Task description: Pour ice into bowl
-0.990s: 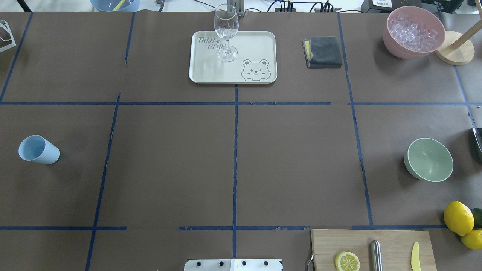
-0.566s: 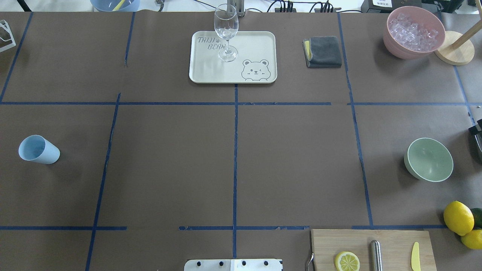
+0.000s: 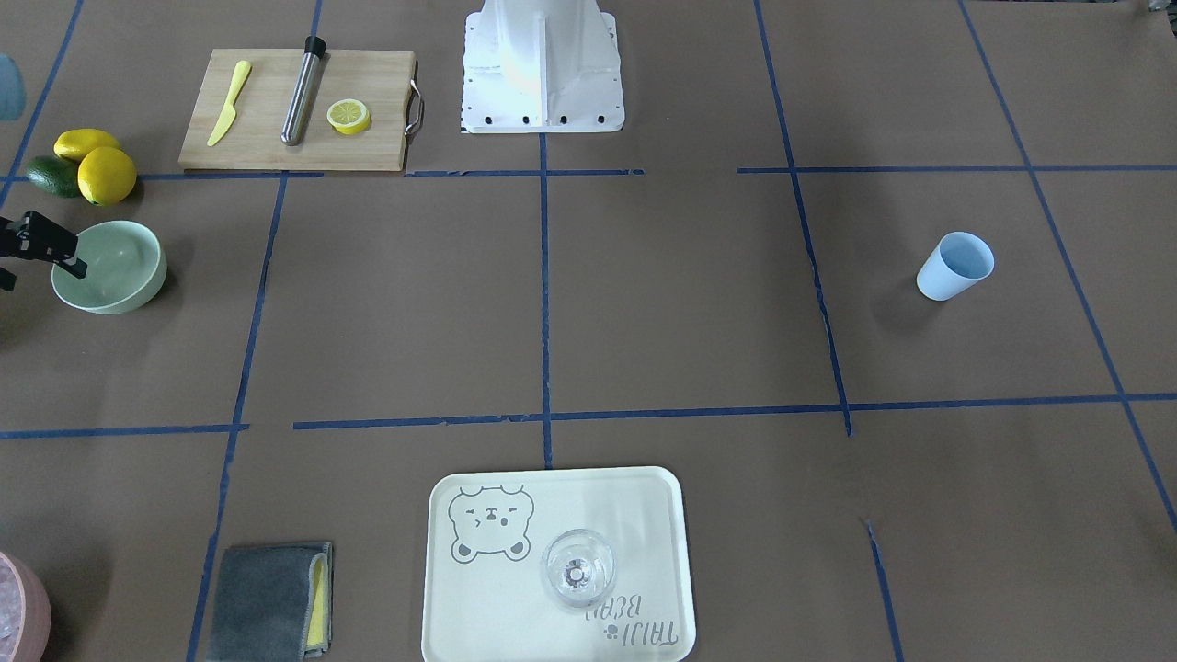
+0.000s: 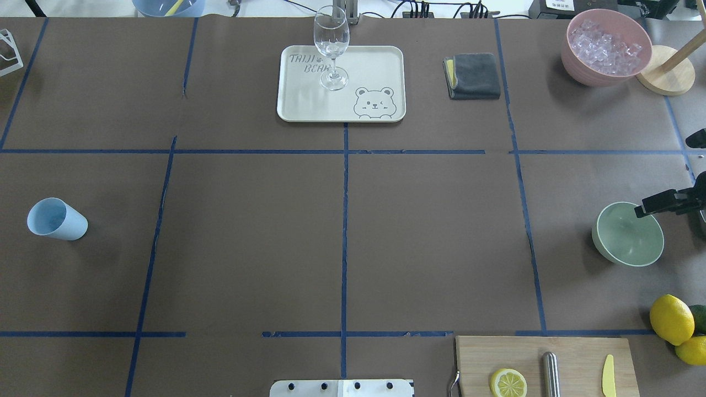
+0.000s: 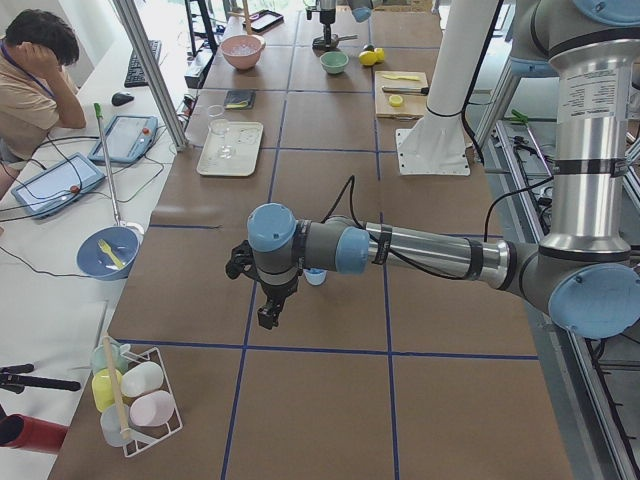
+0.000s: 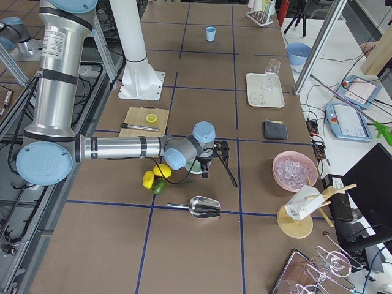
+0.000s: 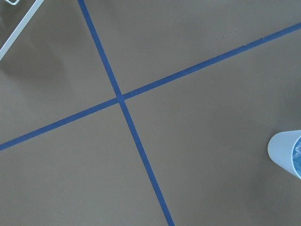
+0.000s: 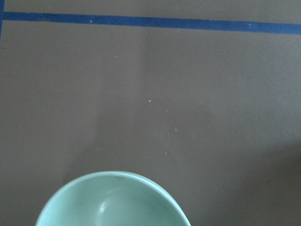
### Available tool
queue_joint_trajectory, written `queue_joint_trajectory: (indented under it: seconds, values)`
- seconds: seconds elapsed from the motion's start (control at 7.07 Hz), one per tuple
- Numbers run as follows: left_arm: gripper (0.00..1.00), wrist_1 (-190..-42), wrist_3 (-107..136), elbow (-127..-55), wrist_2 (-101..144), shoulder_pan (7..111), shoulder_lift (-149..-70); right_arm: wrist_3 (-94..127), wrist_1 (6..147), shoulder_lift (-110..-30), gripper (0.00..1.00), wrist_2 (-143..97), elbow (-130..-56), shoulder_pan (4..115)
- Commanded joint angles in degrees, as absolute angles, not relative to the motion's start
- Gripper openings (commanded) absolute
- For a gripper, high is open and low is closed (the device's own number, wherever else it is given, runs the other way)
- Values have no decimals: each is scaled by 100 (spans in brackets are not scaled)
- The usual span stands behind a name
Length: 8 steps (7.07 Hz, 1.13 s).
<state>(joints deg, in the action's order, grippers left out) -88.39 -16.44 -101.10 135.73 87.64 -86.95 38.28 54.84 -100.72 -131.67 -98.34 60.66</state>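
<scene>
Since a second ago, the right gripper [image 4: 667, 179] has come in from the table's right edge. One black finger [image 4: 659, 205] now lies over the far rim of the bowl [image 4: 600, 242]. Its jaws stand apart with nothing between them, and the wrist is cut off.

We count:
- Two arms. The left gripper [image 5: 270, 312] shows with its jaws open.
- One cutting board [image 4: 579, 353], near right.
- One tray [image 4: 309, 105], far centre.
- One pink container [image 4: 573, 66] of cubes, far right.
- One bowl, near right, by the lemons [image 4: 671, 318].
- One cloth [image 4: 477, 74].
- One glass [image 4: 331, 38], on the tray.
- One blue cup [image 4: 60, 220], left.
- Two lemons.
- One green fruit [image 4: 700, 317], half hidden.
- One lemon slice [image 4: 508, 383].
- Ice [image 7: 297, 157]: glassy bits inside the pink container.
</scene>
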Motion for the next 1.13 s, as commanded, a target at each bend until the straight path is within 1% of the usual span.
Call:
queue_joint_trajectory:
  seconds: [0.0,0.28,0.42,0.57,0.99]
  values:
    - [100,-8947,-1644,-10099,13570,8771,-8692,4008,5344,-10151,99,-13140,-9660,5766]
    - [100,-8947,-1644,-10107,13570,8771,-8684,3990,5344,-10151,90,-13035,-9510,5766]
    - [100,-8947,-1644,-10107,13579,8771,-8692,3990,5344,-10151,49,-13017,-9510,5766]
    - [100,-8956,-1644,-10125,13570,8771,-8684,3999,5352,-10151,0,-13017,-9510,5757]
    - [100,-8956,-1652,-10116,13579,8771,-8692,4052,5344,-10143,0,-13034,-9553,5757]
